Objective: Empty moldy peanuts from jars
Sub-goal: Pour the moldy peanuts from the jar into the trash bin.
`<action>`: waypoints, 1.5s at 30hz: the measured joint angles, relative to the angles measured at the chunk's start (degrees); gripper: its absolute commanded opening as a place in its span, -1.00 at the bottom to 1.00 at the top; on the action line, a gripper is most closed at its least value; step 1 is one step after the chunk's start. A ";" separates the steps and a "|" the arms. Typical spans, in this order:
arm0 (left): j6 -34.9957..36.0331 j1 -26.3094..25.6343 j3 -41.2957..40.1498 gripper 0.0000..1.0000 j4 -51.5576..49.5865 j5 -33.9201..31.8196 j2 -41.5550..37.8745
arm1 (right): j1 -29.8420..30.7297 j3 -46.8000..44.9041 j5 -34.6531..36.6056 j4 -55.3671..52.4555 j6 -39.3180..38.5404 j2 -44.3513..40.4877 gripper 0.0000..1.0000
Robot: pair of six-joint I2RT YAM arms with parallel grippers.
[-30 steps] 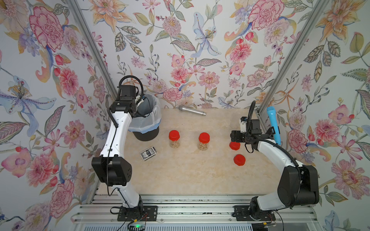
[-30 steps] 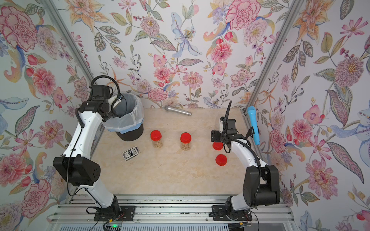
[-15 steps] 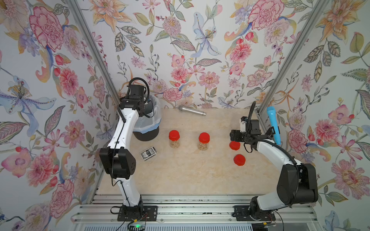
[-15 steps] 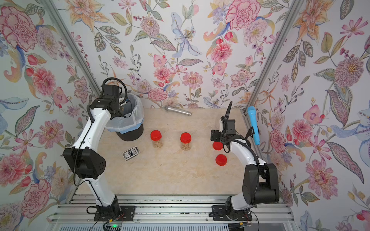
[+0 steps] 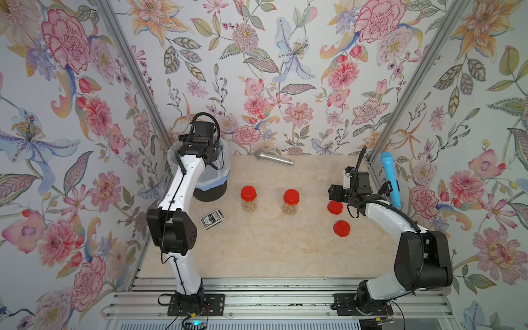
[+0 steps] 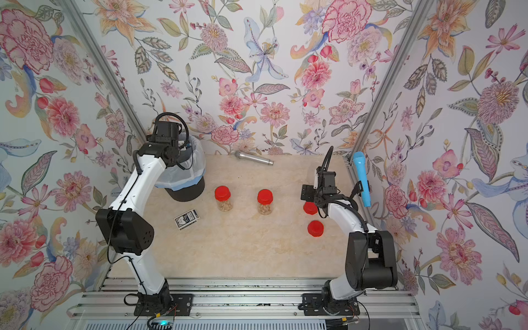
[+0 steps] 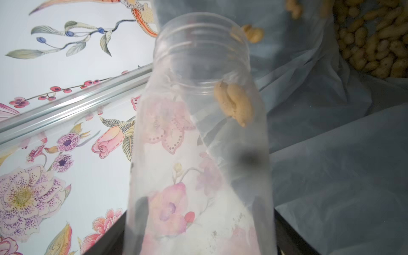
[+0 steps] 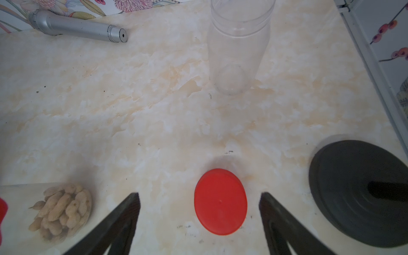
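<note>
My left gripper (image 7: 199, 205) is shut on a clear lidless jar (image 7: 198, 132), tipped over the bag-lined black bin (image 5: 213, 183). A couple of moldy peanuts (image 7: 234, 101) sit at its neck and a heap (image 7: 375, 44) lies in the bag. Two jars (image 5: 248, 198) (image 5: 291, 201) with red lids stand mid-table, peanuts inside. My right gripper (image 8: 199, 198) hangs open just above a loose red lid (image 8: 220, 202). A second loose lid (image 5: 341, 228) lies nearer the front. An empty open jar (image 8: 238, 48) stands beyond the lid.
A silver microphone (image 5: 274, 158) lies at the back wall. A blue microphone (image 5: 390, 178) stands by the right post on a black round base (image 8: 357, 192). A card deck (image 5: 212, 219) lies in front of the bin.
The left arm has swung its wrist rightward, further over the bin. The right arm and the table's things have not moved.
</note>
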 measured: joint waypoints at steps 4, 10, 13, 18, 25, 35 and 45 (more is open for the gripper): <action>0.98 -0.85 -0.11 -0.63 0.11 -0.02 -0.02 | -0.11 -0.42 0.22 0.09 0.04 0.11 0.76; 2.10 -0.83 -1.44 -0.62 0.52 -0.31 -0.07 | -0.70 -0.66 0.24 0.61 0.28 0.13 0.76; 2.29 -0.83 -1.90 -0.63 0.52 -0.37 -0.07 | -0.74 -0.66 0.24 0.66 0.31 0.13 0.76; 2.27 -0.83 -2.16 -0.64 0.63 -0.37 -0.92 | -0.74 -0.66 0.22 0.87 0.48 0.13 0.76; 2.27 -2.29 -2.23 -0.64 0.70 -1.18 -2.16 | -0.74 -0.68 0.17 1.49 0.87 0.13 0.76; 1.09 -2.60 -2.05 -0.70 0.46 1.75 -2.60 | -0.74 -1.01 -0.28 2.12 0.90 0.17 0.76; -6.36 -1.33 2.05 -0.69 -3.48 11.15 -2.69 | -0.74 -1.03 -0.76 2.14 0.90 0.28 0.76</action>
